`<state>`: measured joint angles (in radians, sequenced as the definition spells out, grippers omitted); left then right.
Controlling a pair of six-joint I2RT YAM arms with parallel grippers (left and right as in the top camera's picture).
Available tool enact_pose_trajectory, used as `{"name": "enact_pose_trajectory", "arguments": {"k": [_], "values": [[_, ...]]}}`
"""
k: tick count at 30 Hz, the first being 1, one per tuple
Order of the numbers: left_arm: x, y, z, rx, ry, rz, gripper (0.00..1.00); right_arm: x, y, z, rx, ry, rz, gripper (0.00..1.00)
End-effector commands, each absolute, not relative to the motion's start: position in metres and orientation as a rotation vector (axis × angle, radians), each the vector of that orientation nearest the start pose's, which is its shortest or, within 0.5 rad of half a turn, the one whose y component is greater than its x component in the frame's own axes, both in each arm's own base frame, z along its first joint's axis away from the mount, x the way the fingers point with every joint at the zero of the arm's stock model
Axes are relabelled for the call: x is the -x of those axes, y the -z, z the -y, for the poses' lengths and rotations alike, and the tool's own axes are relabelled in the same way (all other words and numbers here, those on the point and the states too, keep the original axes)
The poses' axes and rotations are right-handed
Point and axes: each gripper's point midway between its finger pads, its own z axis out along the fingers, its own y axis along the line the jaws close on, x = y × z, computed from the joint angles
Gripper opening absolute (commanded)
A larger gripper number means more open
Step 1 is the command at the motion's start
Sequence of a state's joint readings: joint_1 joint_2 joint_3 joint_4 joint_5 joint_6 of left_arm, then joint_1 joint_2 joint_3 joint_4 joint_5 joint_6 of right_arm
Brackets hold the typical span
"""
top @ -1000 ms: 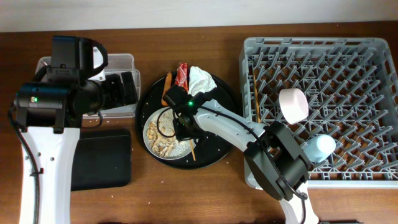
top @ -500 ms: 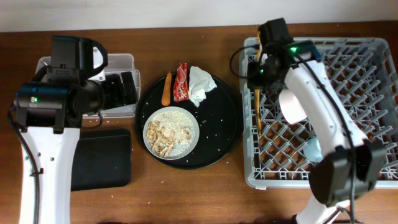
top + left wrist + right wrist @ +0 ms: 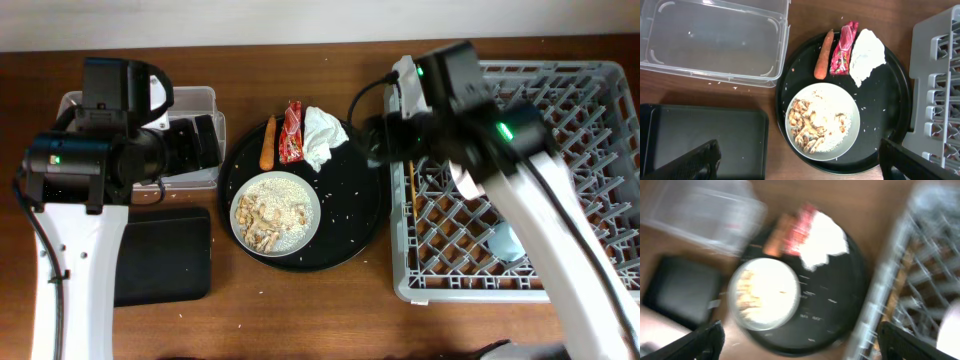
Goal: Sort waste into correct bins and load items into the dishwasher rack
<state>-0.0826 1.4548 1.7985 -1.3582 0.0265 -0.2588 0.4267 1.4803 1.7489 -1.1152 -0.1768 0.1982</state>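
Note:
On the round black tray [image 3: 350, 215] a whitish plate [image 3: 316, 222] holds beige scraps and rice [image 3: 262, 215]. Behind it lie the orange stick [image 3: 267, 145], the red wrapper [image 3: 291, 132] and the white napkin [image 3: 322, 136]. My left gripper [image 3: 800, 167] hangs open and empty above the clear tub [image 3: 715, 40], left of the plate. My right gripper [image 3: 800, 347] is open and empty, high over the gap between the tray and the grey rack [image 3: 600, 150]; its view is blurred. The wooden chopsticks [image 3: 412, 190] lie in the rack's left column. My right arm hides most of the bowl and cup.
The shallow black rectangular tray [image 3: 165, 255] lies at the front left, the clear tub [image 3: 200, 100] behind it under my left arm. Rice grains are scattered over the round tray. The rack fills the right side of the brown table.
My right gripper left the plate, swung to the rack's left edge, opened, and now hangs empty between rack and tray. The left arm has not moved.

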Motion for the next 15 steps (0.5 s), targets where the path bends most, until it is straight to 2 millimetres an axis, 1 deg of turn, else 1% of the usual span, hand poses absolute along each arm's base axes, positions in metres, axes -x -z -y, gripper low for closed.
{"name": "enact_pose_trajectory", "arguments": {"k": [1,2,3,4,6,7,8,9,10,11,12,14,15], "values": [[-0.33,-0.309,0.033,0.23,0.173,-2.576,0.99,-0.289,-0.357,-0.205,0.493,-0.586,-2.313,0.98],[-0.33,-0.309,0.033,0.23,0.173,-2.576,1.0,-0.276,-0.354,-0.19,0.489,-0.508,-2.346,0.98],[-0.33,-0.309,0.033,0.23,0.173,-2.576,0.99,-0.269,-0.353,-0.164,0.355,-0.446,-2.393,0.98],[-0.33,-0.309,0.033,0.23,0.173,-2.576,0.99,-0.263,-0.356,-0.138,0.249,-0.389,-2.405,0.98],[-0.33,-0.309,0.033,0.23,0.173,-2.576,0.99,-0.252,-0.365,-0.1,0.149,-0.291,-2.379,0.98],[-0.33,-0.309,0.033,0.23,0.173,-2.576,0.99,-0.249,-0.371,-0.086,0.154,-0.232,-2.333,0.98],[-0.33,-0.309,0.033,0.23,0.173,-2.576,0.99,-0.249,-0.378,-0.079,0.195,-0.189,-2.279,0.98],[-0.33,-0.309,0.033,0.23,0.173,-2.576,0.99,-0.249,-0.386,-0.074,0.273,-0.142,-2.195,0.98],[-0.33,-0.309,0.033,0.23,0.173,-2.576,0.99,-0.248,-0.388,-0.068,0.274,-0.123,-2.151,0.98],[-0.33,-0.309,0.033,0.23,0.173,-2.576,0.99,-0.247,-0.386,-0.059,0.234,-0.112,-2.113,0.98],[-0.33,-0.309,0.033,0.23,0.173,-2.576,0.99,-0.245,-0.375,-0.048,0.182,-0.112,-2.061,0.98],[-0.33,-0.309,0.033,0.23,0.173,-2.576,0.99,-0.243,-0.345,-0.044,0.154,-0.147,-2.018,0.98],[-0.33,-0.309,0.033,0.23,0.173,-2.576,0.99,-0.241,-0.314,-0.041,0.14,-0.159,-2.019,0.98]]}}
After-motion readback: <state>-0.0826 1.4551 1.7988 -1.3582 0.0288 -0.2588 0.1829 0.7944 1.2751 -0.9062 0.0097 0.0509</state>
